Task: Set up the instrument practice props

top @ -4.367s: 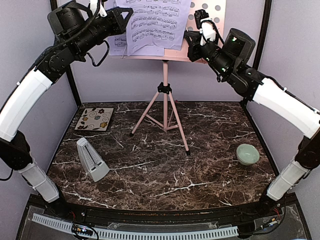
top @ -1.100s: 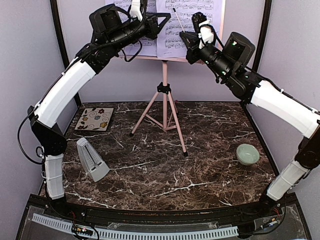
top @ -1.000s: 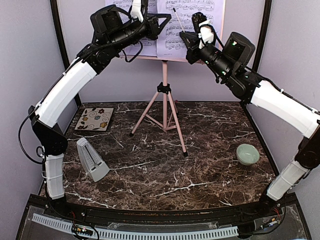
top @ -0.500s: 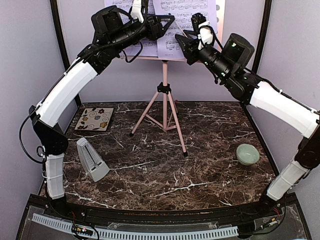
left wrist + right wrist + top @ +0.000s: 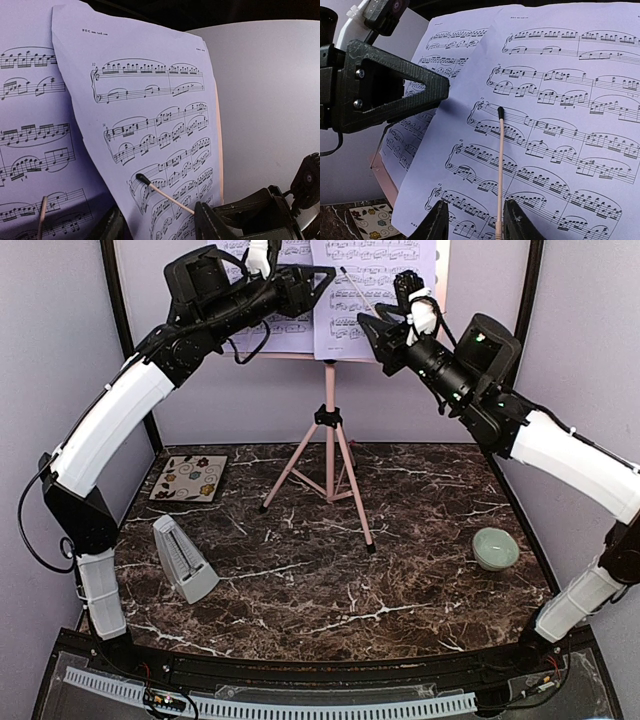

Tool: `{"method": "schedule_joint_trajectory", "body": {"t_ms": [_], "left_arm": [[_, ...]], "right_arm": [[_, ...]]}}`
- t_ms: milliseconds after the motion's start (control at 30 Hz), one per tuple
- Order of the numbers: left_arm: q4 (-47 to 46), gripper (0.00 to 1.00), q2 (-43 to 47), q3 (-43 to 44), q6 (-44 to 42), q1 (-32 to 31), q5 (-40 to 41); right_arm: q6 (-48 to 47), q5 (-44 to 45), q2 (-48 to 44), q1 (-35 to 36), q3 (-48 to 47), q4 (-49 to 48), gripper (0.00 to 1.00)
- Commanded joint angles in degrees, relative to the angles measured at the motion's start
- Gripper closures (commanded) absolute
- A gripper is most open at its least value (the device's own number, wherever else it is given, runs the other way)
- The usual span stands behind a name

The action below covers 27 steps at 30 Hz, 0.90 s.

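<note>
1. The two sheet-music pages (image 5: 385, 260) overlap on the pink music stand (image 5: 329, 400). They look like thin, floppy paper, best pinched at a bottom edge.
2. The left pincer (image 5: 157, 222) and right pincer (image 5: 472, 222) are spread before the stand, holding nothing.
3. The wrist views show the stand's retainer wire (image 5: 500, 165) crossing the front page. Only the overhead view shows the metronome (image 5: 183, 558), on the surface left of the stand.

Left arm (image 5: 110, 430) and right arm (image 5: 575, 455): the long links wear smooth white shells, while the elbows, wrists and bases are matt black housings. A thin black cable (image 5: 20, 523) loops outside the left arm's lower joint. Small green lights (image 5: 480, 338) glow on the right arm's black wrist block. Left fingers (image 5: 427, 91): black printed plastic, a triangular open frame fixed with silver screws (image 5: 357, 103). Right fingers (image 5: 440, 222): blunt black tips at the near edge of the wrist view.
</note>
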<state>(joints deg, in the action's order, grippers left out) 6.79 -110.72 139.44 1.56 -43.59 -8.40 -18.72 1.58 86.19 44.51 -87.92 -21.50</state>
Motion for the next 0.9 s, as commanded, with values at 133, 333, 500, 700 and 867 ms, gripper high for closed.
{"method": "schedule_joint_trajectory", "body": {"t_ms": [133, 333, 500, 700, 867], "left_arm": [[-0.9, 0.62, 2.2, -0.9, 0.3, 0.2, 1.2], [-2.0, 0.79, 1.2, -0.6, 0.6, 0.2, 2.1], [-2.4, 0.94, -0.8, 1.6, 1.4, 0.2, 1.6], [-2.8, 0.96, -2.1, 2.7, 2.1, 0.3, 0.7], [-0.8, 0.76, -0.2, 2.4, 1.5, 0.2, 1.9]], "right_arm": [[0.8, 2.7, -5.8, 0.4, 4.3, -3.8, 0.61], [0.2, 4.0, -8.0, 0.4, 6.6, -4.2, 0.60], [0.7, 4.5, -9.6, 0.3, 8.2, -4.7, 0.60], [1.9, 4.5, -11.2, 0.3, 9.5, -3.7, 0.59], [3.0, 3.7, -12.3, 0.3, 9.5, -1.4, 0.52]]}}
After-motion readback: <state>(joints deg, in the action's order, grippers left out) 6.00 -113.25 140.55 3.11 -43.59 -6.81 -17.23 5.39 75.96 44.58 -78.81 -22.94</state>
